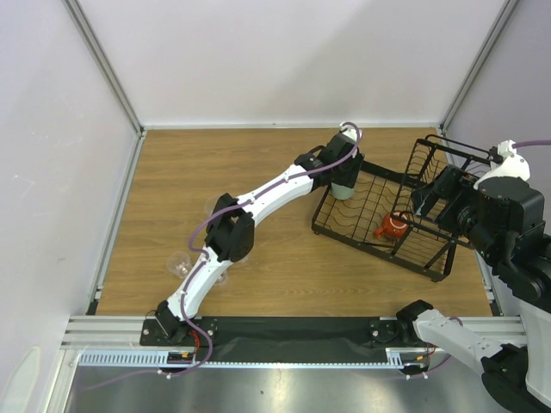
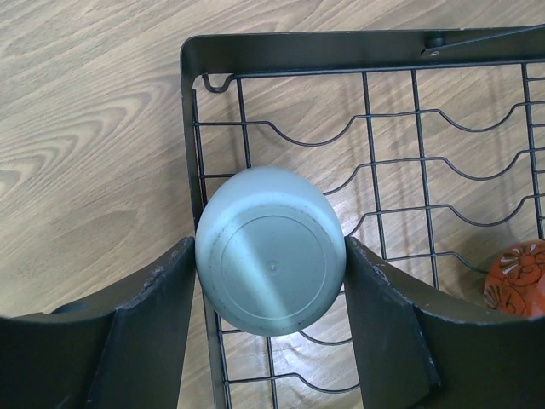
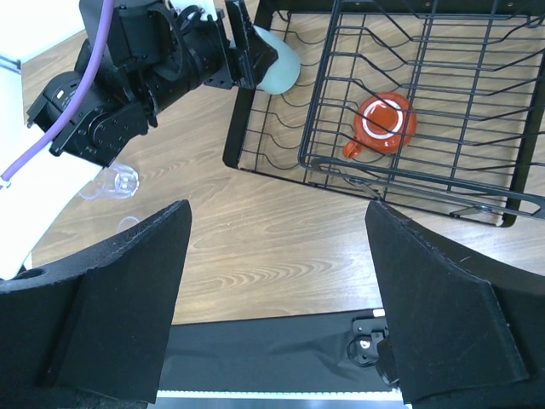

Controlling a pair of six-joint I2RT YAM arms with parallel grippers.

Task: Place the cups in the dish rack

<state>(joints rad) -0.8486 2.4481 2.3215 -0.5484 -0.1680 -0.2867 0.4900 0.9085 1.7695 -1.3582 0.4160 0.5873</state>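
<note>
Dish rack (image 2: 341, 47) sits table right, orange mug (image 3: 383, 123) inside. We see the left gripper (image 2: 268, 256) clamped on the mint cup (image 2: 272, 281) over the rack's corner; the right gripper (image 3: 277, 213) is apart and empty. We judge the cup light, stiff and slick: a mid-wall hold suits.

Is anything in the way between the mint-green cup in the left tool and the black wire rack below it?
Nothing visible does. The pale mint-green plastic cup in the left tool is held over bare wires at the black wire dish rack's corner; the small orange-red mug lies apart. Directly beneath the cup is hidden.
</note>
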